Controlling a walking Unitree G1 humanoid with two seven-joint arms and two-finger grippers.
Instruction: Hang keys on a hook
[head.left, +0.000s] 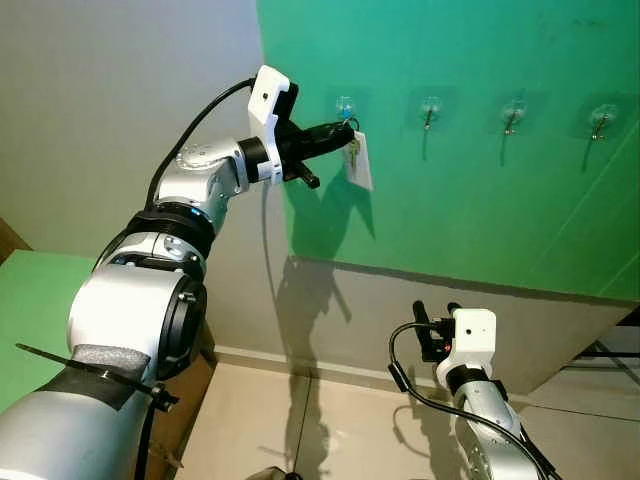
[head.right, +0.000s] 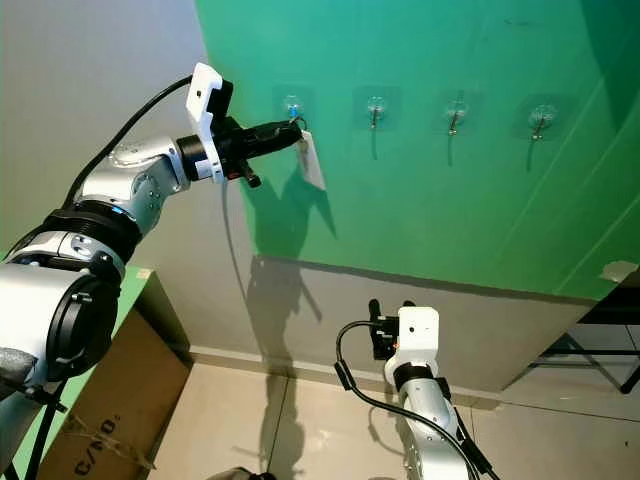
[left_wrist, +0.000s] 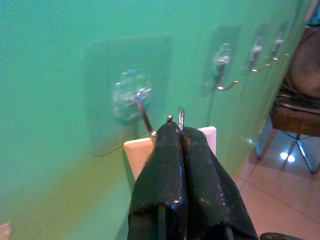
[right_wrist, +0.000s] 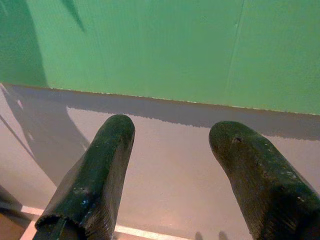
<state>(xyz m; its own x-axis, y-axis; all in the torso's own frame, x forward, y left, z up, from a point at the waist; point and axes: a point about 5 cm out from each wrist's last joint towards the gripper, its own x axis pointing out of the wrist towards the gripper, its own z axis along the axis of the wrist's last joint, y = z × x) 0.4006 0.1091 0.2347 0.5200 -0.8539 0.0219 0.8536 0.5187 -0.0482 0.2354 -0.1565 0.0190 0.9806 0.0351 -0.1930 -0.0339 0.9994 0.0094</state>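
Left hand (left_wrist: 174, 131) pinches the key ring (left_wrist: 181, 118) with white tag (head.left: 359, 160) just beside the leftmost hook (left_wrist: 145, 117); right hand (right_wrist: 172, 145) hangs wide open.

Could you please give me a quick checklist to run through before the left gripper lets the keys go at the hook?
1. Left gripper shut on the key ring: ok.
2. Gripper up at the leftmost hook: ok.
3. Ring over the hook's tip: cannot tell; the fingers hide it.
4. White tag hanging free below: ok.
5. Right gripper low, open, out of the way: ok.
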